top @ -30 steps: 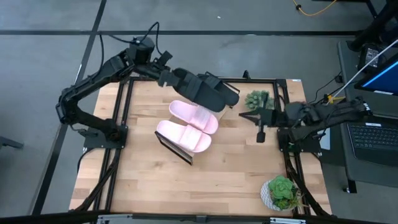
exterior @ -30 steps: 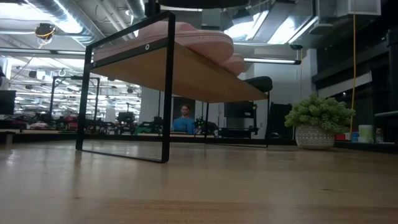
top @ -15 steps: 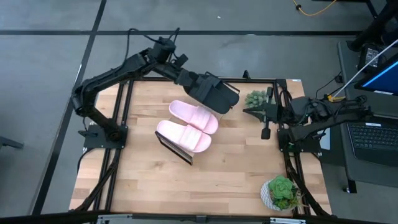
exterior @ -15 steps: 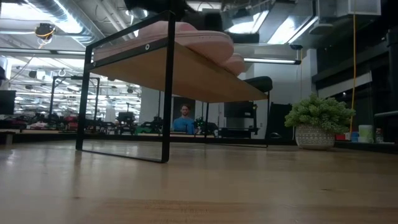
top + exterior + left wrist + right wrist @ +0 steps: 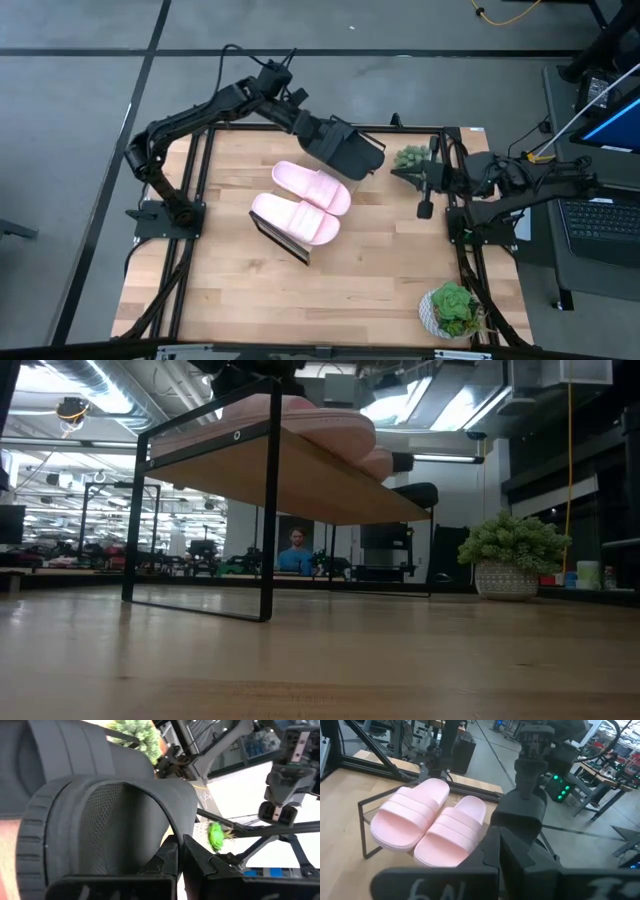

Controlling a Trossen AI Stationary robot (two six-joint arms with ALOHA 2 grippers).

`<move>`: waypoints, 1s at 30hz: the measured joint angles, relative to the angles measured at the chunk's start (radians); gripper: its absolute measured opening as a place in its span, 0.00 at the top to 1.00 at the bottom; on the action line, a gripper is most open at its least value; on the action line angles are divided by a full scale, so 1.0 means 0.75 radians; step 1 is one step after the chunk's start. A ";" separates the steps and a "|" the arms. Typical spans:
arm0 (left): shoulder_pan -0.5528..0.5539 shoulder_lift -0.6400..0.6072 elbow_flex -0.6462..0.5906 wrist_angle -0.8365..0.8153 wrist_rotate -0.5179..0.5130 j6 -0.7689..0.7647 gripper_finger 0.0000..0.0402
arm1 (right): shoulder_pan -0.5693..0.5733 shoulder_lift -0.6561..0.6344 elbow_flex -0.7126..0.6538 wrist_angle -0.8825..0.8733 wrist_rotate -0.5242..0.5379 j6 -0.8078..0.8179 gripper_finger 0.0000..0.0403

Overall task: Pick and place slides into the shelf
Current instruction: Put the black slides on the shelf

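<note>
Two pink slides [image 5: 303, 203] are already set on the shelf [image 5: 282, 239] at frame centre. A black slide [image 5: 345, 152] is pinched by the left gripper [image 5: 318, 140] just above; the right gripper [image 5: 424, 192], centre right, has its jaws pressed together.

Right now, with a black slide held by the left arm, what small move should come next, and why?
Probably lower the black slide onto the shelf beside the two pink slides. The left gripper holds it by the strap, above the shelf's far end, next to the pink pair, so a short descent looks enough. The right gripper waits near the table's right edge.
</note>
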 joint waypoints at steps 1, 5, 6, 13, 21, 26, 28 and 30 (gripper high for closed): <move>0.002 0.001 -0.001 -0.003 -0.009 0.003 1.00 | -0.004 0.000 0.000 -0.003 0.000 0.000 0.99; 0.009 0.001 -0.001 -0.020 -0.023 0.008 1.00 | -0.017 0.000 -0.001 -0.008 0.001 0.000 0.99; 0.009 0.001 -0.001 -0.037 -0.035 0.007 1.00 | -0.018 0.000 -0.001 -0.012 0.001 0.000 0.99; 0.004 0.006 -0.002 -0.175 -0.074 0.008 1.00 | -0.022 0.000 -0.001 -0.051 0.001 0.002 0.99; -0.002 0.017 -0.002 -0.169 -0.083 -0.005 1.00 | -0.022 0.000 -0.001 -0.051 0.000 0.003 0.99; -0.002 0.017 -0.002 -0.144 -0.061 -0.041 1.00 | -0.022 0.000 -0.001 -0.050 0.000 0.005 0.99; -0.003 0.017 -0.002 -0.128 -0.054 -0.065 1.00 | -0.022 0.000 -0.001 -0.050 0.000 0.005 0.99; -0.010 0.017 -0.002 -0.117 -0.044 -0.073 1.00 | -0.022 0.000 -0.001 -0.050 0.000 0.005 0.99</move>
